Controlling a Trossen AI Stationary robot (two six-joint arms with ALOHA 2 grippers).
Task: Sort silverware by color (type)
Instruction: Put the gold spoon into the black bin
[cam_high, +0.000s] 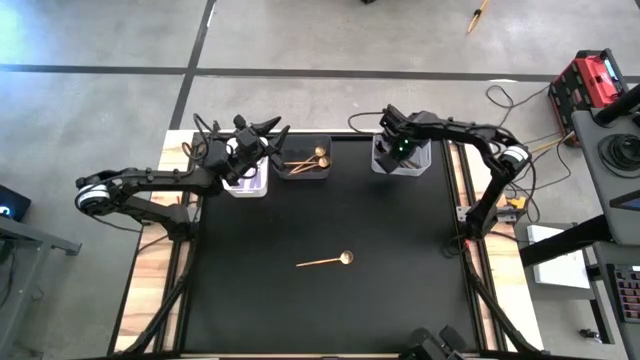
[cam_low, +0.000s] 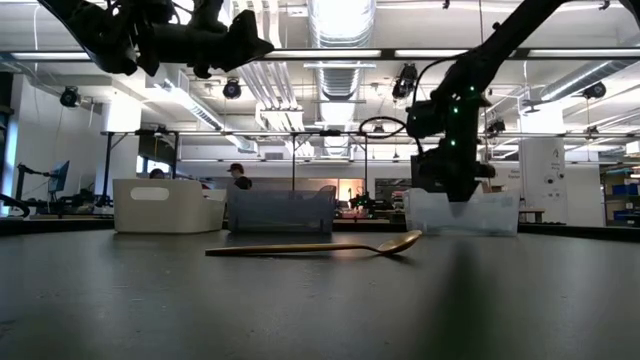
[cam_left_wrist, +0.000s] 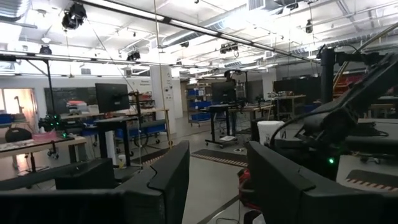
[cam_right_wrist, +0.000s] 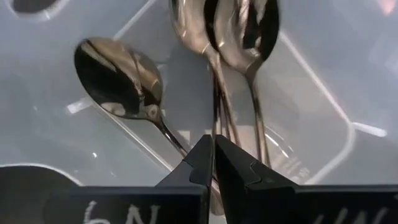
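The right end effector (cam_right_wrist: 214, 163) is reaching down into the clear bin (cam_high: 400, 160) at the far right of the worktop (cam_high: 400, 290), and its fingers are pressed together with no gap showing. Just ahead of its tips, dark silver spoons (cam_right_wrist: 236, 37) are lying on the bin floor, their handles running back toward and under the fingertips; whether a handle is pinched between them cannot be told.

The left end effector (cam_high: 262, 128) is hovering above the white bin (cam_high: 247, 185) with its fingers (cam_left_wrist: 168, 180) standing apart and nothing between them.

One gold spoon (cam_high: 325, 261) is lying alone on the worktop, well apart from both end effectors, bowl pointing right. Two more gold spoons (cam_high: 305, 160) are sitting in the dark bin (cam_high: 305, 172), just beside the left end effector.

Judging from this, the loose gold spoon is what remains. To do it well, the right arm should be lifting straight up clear of the bin wall, so no silver spoon is dragged out. For the pickup, the fingers should be straddling the slim handle crosswise near its middle, low against the worktop.
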